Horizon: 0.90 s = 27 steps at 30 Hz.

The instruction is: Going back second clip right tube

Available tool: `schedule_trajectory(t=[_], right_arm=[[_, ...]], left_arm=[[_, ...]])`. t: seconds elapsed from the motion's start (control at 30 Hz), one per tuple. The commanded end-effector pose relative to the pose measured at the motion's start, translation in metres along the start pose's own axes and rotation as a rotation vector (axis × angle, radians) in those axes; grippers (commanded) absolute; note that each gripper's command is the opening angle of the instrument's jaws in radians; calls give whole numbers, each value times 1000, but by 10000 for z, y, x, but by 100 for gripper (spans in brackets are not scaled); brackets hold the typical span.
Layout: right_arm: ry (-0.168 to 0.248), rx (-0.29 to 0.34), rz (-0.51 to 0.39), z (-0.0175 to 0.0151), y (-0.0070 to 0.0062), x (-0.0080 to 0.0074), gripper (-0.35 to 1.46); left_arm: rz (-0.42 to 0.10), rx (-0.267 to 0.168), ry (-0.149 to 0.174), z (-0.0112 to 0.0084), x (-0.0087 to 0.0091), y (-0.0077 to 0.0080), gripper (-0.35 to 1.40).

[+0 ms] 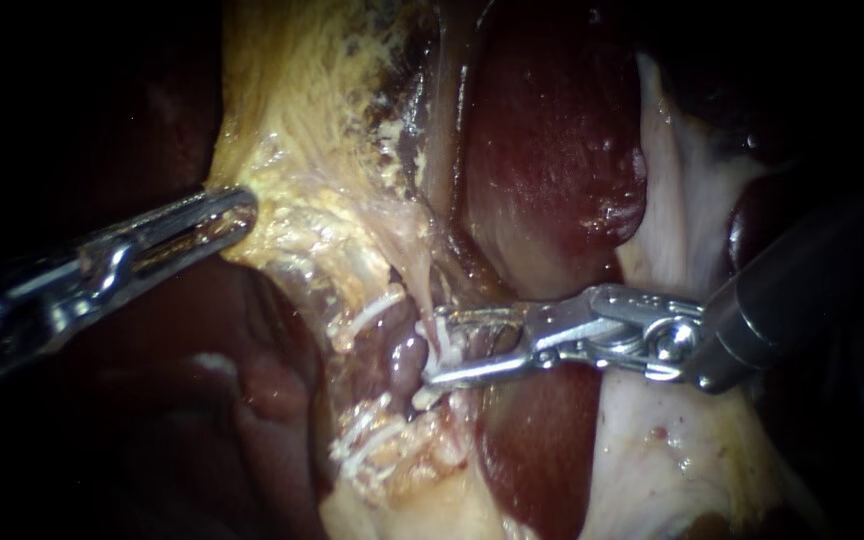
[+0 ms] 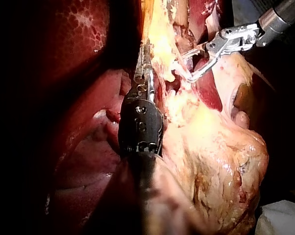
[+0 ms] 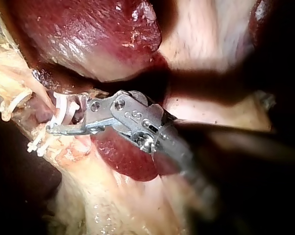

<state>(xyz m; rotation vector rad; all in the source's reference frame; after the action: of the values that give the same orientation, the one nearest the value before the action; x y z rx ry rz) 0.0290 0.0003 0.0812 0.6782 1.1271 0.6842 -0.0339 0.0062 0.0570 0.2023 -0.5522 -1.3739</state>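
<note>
My right instrument [image 1: 429, 348] comes in from the right with its jaws open, one above and one below a white clip [image 1: 442, 340] that sits on a short purplish tube [image 1: 407, 358]. The right wrist view shows the same white clip [image 3: 61, 108] just at the tips of these jaws [image 3: 64, 116]. At least three more white clips [image 1: 377, 305] [image 1: 364, 442] lie on the strands to the left and below. My left instrument [image 1: 242, 215] enters from the left, its jaws shut on the yellowish tissue [image 1: 292, 215] and holding it taut. Which tube is the right one I cannot tell.
Dark red liver [image 1: 552, 150] lies behind and under my right instrument's shaft. Pale membrane [image 1: 692, 200] stretches at the right. In the left wrist view a bulky yellowish mass of tissue [image 2: 221, 161] lies beside my left instrument [image 2: 145, 51], with my right instrument [image 2: 189, 66] ahead of it.
</note>
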Motion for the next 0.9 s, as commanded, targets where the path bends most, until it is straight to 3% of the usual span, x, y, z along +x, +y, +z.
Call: schedule_trajectory(t=[0.03, 0.23, 0.6, 0.7, 0.9], right_arm=[[-4, 6, 4, 4, -2, -3, 60], [-16, 32, 30, 19, -11, -13, 60], [-15, 30, 37, 12, 11, -16, 60], [-3, 39, 47, 1, 17, -13, 60], [5, 58, -51, -31, 14, 5, 60]], left_arm=[[0, 0, 0, 0, 0, 0, -35], [0, 0, 0, 0, 0, 0, -35], [-1, -1, 0, 0, 0, 0, -35], [-1, -1, 0, 0, 0, 0, -35], [-1, -1, 0, -1, 1, 0, -35]])
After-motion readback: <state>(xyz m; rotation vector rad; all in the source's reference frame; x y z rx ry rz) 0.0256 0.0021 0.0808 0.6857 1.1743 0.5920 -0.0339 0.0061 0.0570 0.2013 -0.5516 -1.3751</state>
